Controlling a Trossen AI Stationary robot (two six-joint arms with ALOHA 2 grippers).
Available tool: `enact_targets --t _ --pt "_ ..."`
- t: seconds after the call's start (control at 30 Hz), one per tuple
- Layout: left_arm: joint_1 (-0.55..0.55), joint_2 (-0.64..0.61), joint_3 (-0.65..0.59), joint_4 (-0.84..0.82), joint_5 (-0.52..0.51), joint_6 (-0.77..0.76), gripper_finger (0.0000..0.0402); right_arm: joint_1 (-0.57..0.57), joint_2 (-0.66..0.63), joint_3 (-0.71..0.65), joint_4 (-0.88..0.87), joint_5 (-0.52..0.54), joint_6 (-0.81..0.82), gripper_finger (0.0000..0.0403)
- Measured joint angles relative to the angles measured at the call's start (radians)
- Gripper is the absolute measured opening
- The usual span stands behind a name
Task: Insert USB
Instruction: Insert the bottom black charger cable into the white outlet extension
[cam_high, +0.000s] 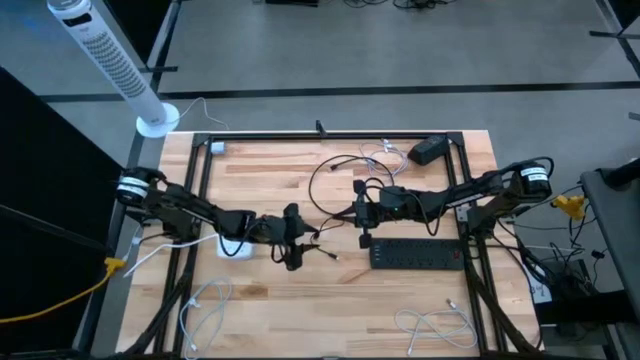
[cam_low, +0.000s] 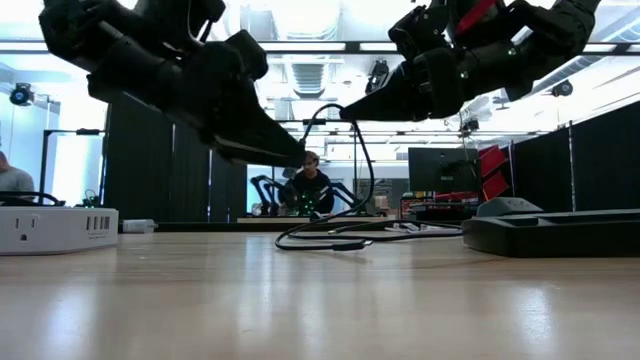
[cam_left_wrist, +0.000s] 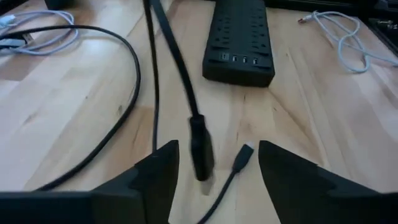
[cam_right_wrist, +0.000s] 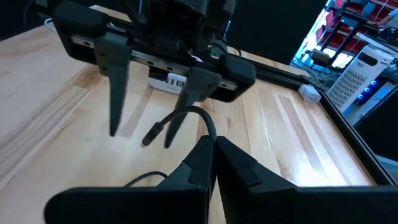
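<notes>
Two tools over the table: left tool (cam_right_wrist: 144, 93) spread wide beside a black USB cable (cam_left_wrist: 200, 149), right tool (cam_right_wrist: 213, 163) pinched on that cable.

Both arms are dark, near-black, built of chunky jointed segments; each carries a white band with black marks near its base end. The left gripper (cam_high: 291, 240) has two long, tapering black fingers (cam_right_wrist: 115, 93) hung from a flat crossbar — blade-like, matte. The right gripper (cam_right_wrist: 212, 158) shows smooth, wedge-shaped black fingers. Thin black cables run along the right arm.
</notes>
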Motion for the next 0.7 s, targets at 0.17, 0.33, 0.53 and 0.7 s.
enact_targets --t 0.17,0.33,0.53,0.7 --pt "0.004 0.0 0.0 -0.019 0.009 0.006 0.0144 0.004 0.0 0.0 0.0 0.0 0.0 0.0" --pt "0.003 0.0 0.0 -0.029 0.018 0.006 0.0052 0.004 0.0 0.0 0.0 0.0 -0.005 0.0" --pt "-0.006 -0.001 0.0 -0.039 0.009 0.008 0.0018 0.004 0.0 0.0 -0.014 0.0 -0.008 0.0" --pt "-0.014 -0.009 0.005 -0.106 -0.027 0.003 0.0018 0.002 0.0 0.0 -0.073 0.001 -0.005 0.0"
